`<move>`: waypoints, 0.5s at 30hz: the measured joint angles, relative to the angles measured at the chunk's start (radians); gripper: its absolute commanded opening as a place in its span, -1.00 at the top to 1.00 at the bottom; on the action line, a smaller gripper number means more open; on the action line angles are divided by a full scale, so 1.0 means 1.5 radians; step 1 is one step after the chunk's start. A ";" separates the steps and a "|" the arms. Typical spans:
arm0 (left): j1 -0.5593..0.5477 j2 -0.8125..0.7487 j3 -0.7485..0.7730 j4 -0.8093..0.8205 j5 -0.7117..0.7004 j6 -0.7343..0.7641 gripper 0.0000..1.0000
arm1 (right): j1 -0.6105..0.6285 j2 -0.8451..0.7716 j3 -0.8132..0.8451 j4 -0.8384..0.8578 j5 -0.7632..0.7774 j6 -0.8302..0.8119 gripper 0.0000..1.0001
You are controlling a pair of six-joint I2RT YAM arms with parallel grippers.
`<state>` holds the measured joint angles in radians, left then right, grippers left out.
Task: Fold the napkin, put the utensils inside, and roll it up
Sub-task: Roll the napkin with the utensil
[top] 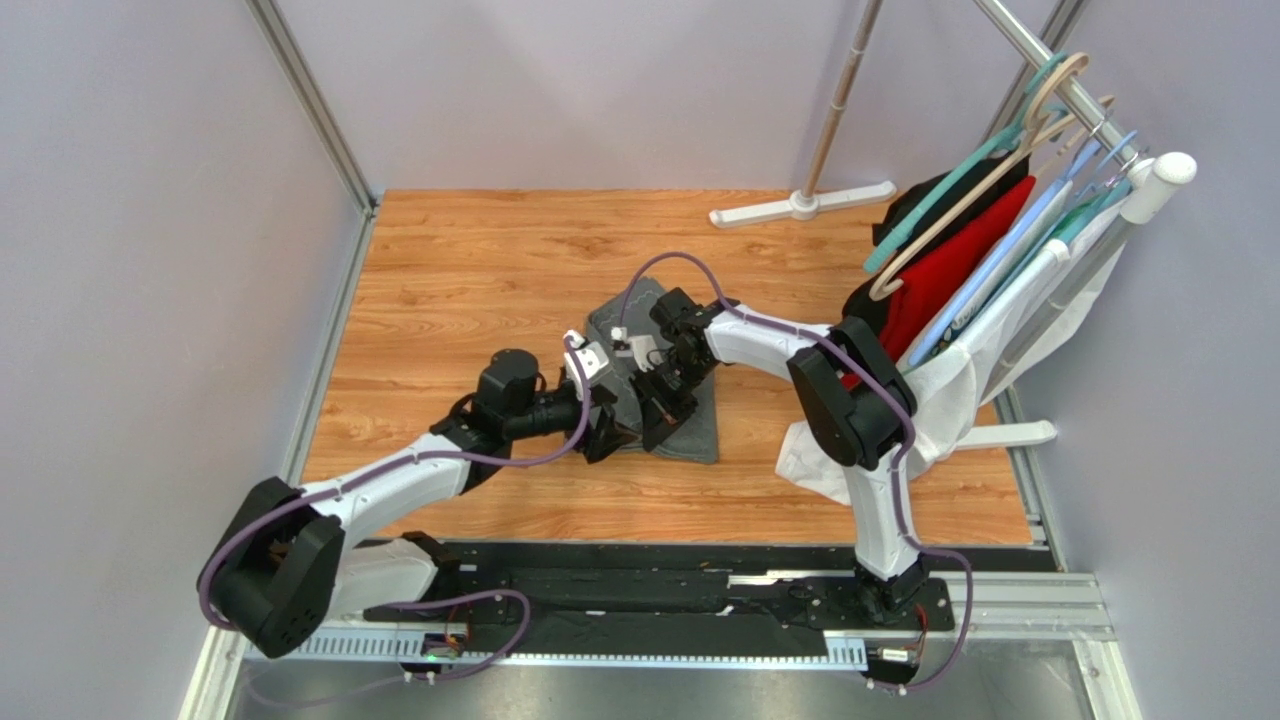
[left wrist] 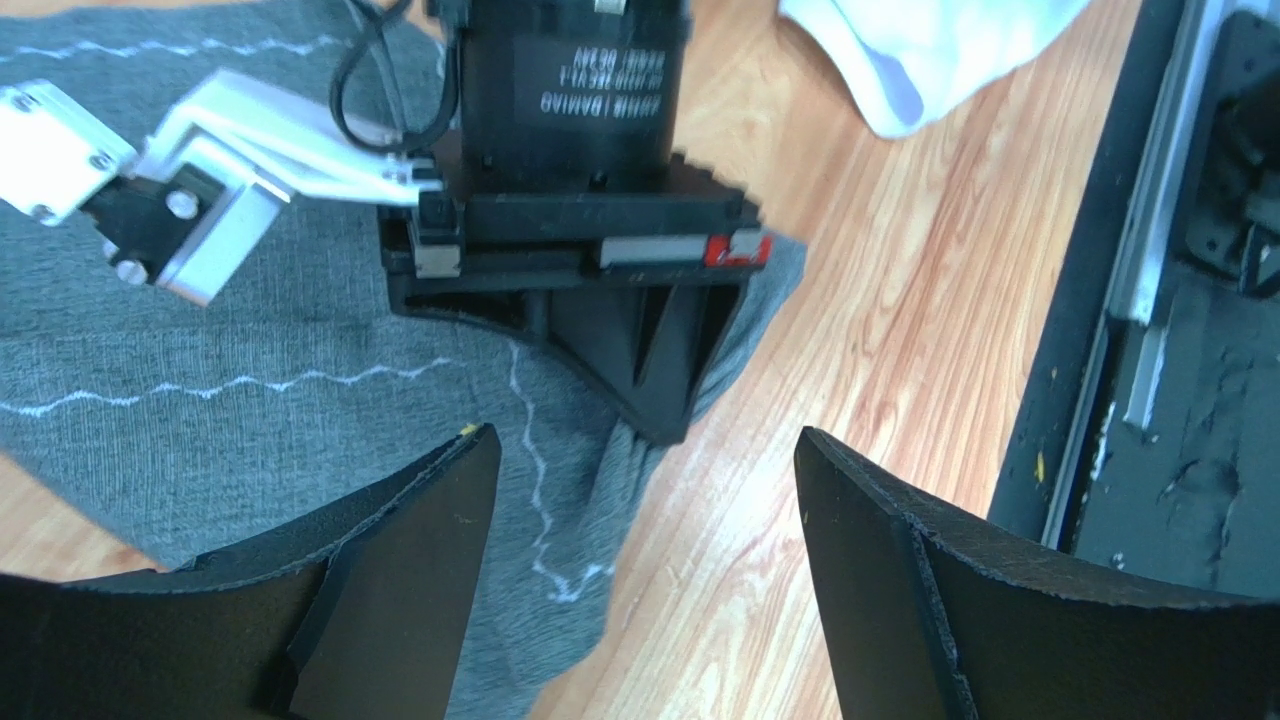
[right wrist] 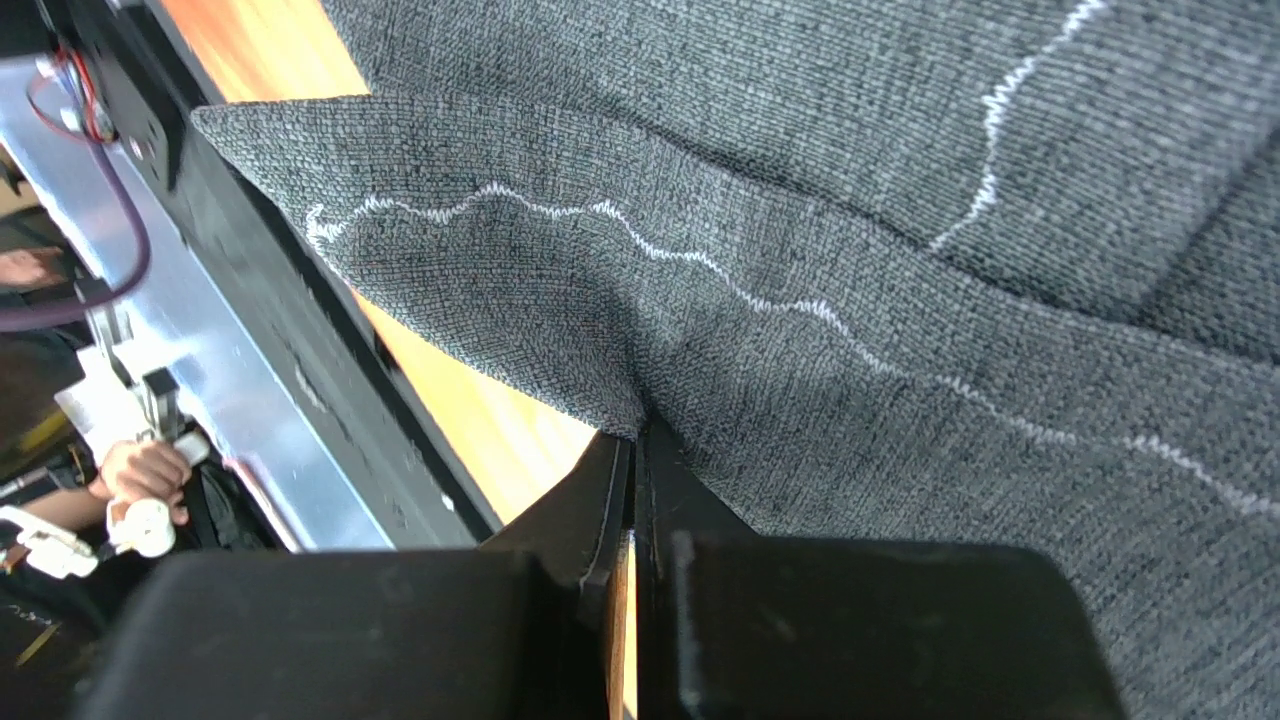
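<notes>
Pinching a raised fold of the napkin (right wrist: 902, 225), the right tool (right wrist: 639, 450) was clamped fully together. Facing it, the left tool (left wrist: 643, 450) stood wide apart, holding nothing, over the napkin's edge on the bench (left wrist: 872, 345).

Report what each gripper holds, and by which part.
The right gripper pinches the napkin by the edge of a lifted flap, near a corner. The left gripper is open and holds nothing.

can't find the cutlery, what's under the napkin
Wooden table shows around the napkin, its edge pinched by the right pincer. Anything beneath the folds is covered; no utensils visible.
</notes>
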<state>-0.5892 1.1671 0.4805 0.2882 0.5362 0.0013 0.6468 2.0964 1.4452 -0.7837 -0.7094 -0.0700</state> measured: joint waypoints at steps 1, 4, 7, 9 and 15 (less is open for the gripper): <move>-0.005 0.008 0.000 0.001 -0.002 0.004 -0.63 | -0.001 -0.007 -0.008 -0.005 0.000 -0.005 1.00; -0.027 0.047 0.000 0.000 -0.017 0.024 -0.62 | -0.004 -0.015 -0.017 -0.019 0.000 -0.016 1.00; -0.054 0.075 0.002 -0.003 -0.038 0.045 -0.61 | -0.009 -0.015 -0.017 -0.026 -0.006 -0.028 1.00; -0.077 0.084 0.003 -0.004 -0.054 0.058 -0.61 | -0.014 -0.015 -0.015 -0.034 -0.009 -0.035 1.00; -0.126 0.098 0.005 -0.004 -0.105 0.091 -0.54 | -0.019 -0.015 -0.005 -0.049 -0.015 -0.047 1.00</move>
<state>-0.7784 1.3144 0.4877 0.2829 0.3786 0.1371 0.6182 2.0743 1.4376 -0.8570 -0.7315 -0.1410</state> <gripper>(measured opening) 0.791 0.010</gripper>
